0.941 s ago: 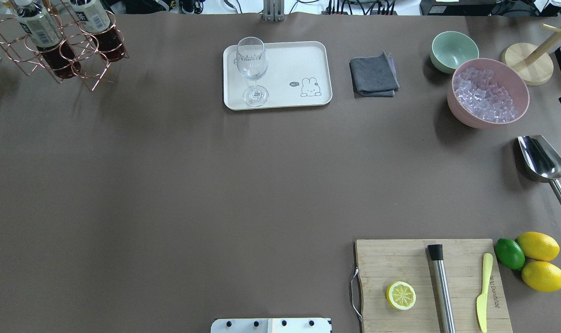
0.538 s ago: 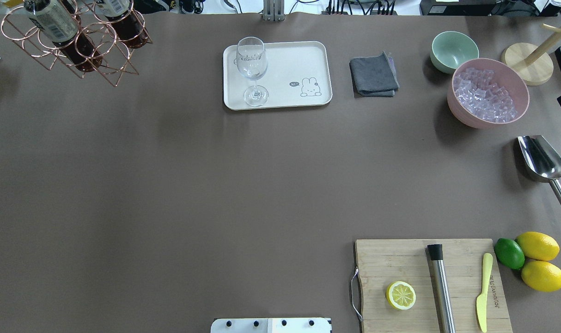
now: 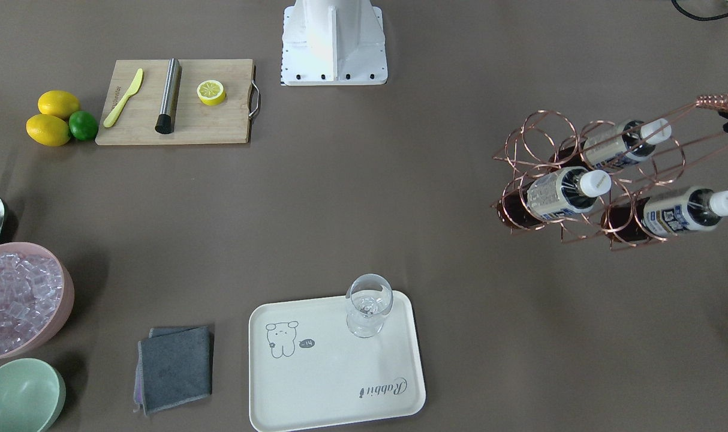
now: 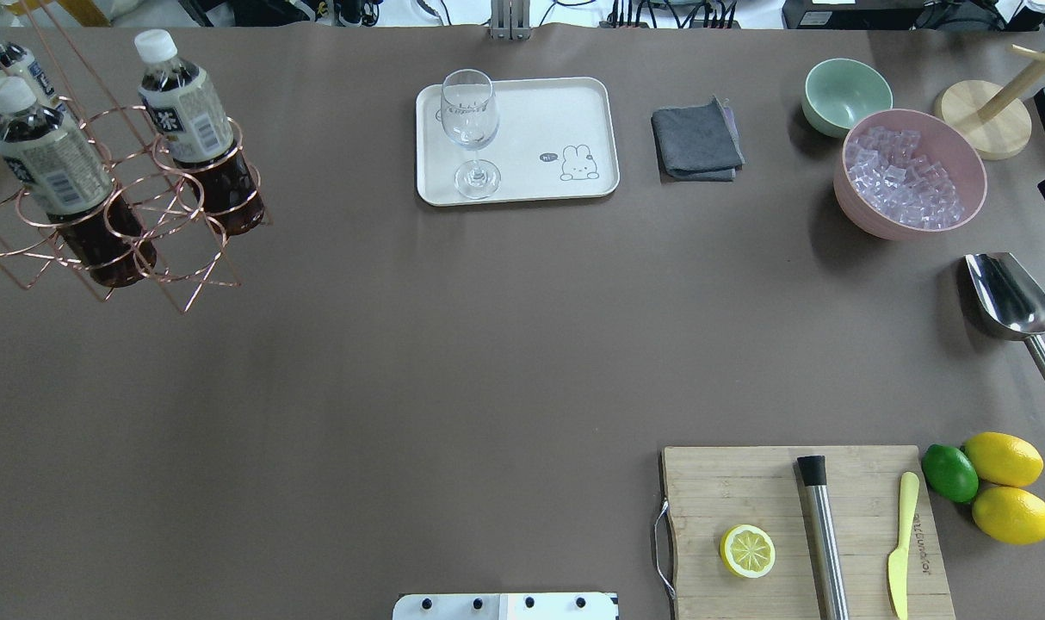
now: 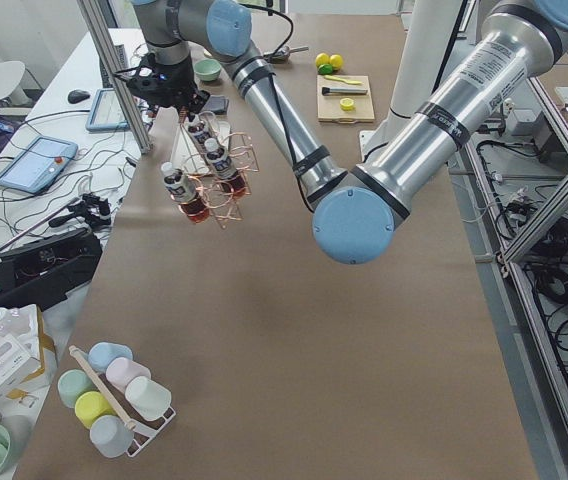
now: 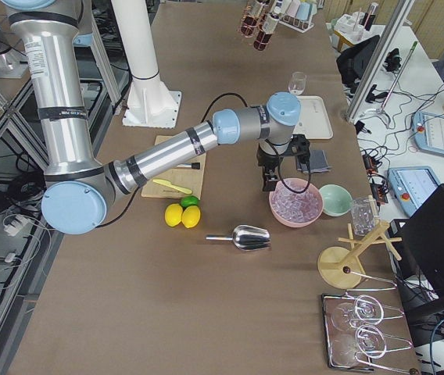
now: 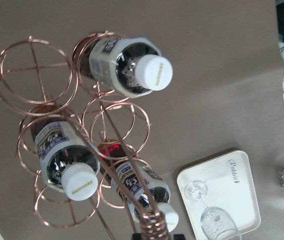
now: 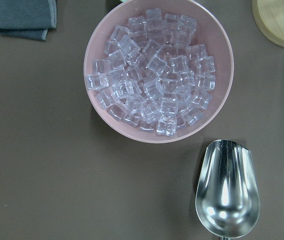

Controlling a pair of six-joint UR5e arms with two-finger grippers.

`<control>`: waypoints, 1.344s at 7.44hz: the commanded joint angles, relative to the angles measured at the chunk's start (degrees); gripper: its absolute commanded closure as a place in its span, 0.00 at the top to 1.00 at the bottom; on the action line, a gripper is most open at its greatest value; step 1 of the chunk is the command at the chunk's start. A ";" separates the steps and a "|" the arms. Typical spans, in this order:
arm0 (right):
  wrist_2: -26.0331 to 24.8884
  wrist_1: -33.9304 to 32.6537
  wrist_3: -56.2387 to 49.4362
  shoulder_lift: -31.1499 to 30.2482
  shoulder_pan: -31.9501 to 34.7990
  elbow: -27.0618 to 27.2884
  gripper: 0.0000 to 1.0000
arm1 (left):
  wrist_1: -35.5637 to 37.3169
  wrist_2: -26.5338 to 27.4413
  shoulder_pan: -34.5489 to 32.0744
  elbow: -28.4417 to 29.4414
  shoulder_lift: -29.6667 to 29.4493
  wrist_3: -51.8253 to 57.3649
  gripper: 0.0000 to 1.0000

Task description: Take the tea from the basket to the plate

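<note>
The copper wire basket hangs in the air over the table's far left, tilted, with three tea bottles standing in its rings. My left gripper holds its coiled handle from above; in the left wrist view the handle runs up to the camera. The cream plate lies at the far middle, and a stemmed glass stands on its left part. My right gripper hovers by the pink bowl; it is open.
A pink bowl of ice, a green bowl, a metal scoop and a grey cloth sit at the right. A cutting board near the front carries a lemon half, a muddler and a knife, with lemons and a lime beside it.
The hanging basket has swung from the far left corner toward the robot. Its bottles now stand more upright, caps in view. The plate and glass have not moved.
</note>
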 commanded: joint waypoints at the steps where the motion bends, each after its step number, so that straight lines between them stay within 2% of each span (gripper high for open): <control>1: 0.00 -0.02 0.01 -0.09 -0.02 0.30 1.00 | -0.01 -0.22 8.45 -8.78 1.80 -14.27 0.00; 4: 0.00 -0.02 0.01 -0.18 -0.02 0.39 1.00 | -0.54 -0.22 13.46 -12.66 1.72 -17.71 0.00; 5: -0.09 -0.02 0.01 -0.18 -0.02 0.39 1.00 | -2.63 0.57 15.49 -13.98 1.72 -21.90 0.00; 7: -0.18 -0.02 0.01 -0.18 -0.02 0.39 1.00 | -12.01 5.47 22.41 -14.08 1.80 -35.41 0.00; 8: -0.18 -0.02 0.01 -0.36 -0.02 0.39 1.00 | -16.84 6.19 24.97 -13.55 1.80 -41.48 0.00; 10: -0.18 -0.02 0.01 -0.44 -0.02 0.56 1.00 | -20.48 8.39 27.71 -12.59 1.54 -46.97 0.00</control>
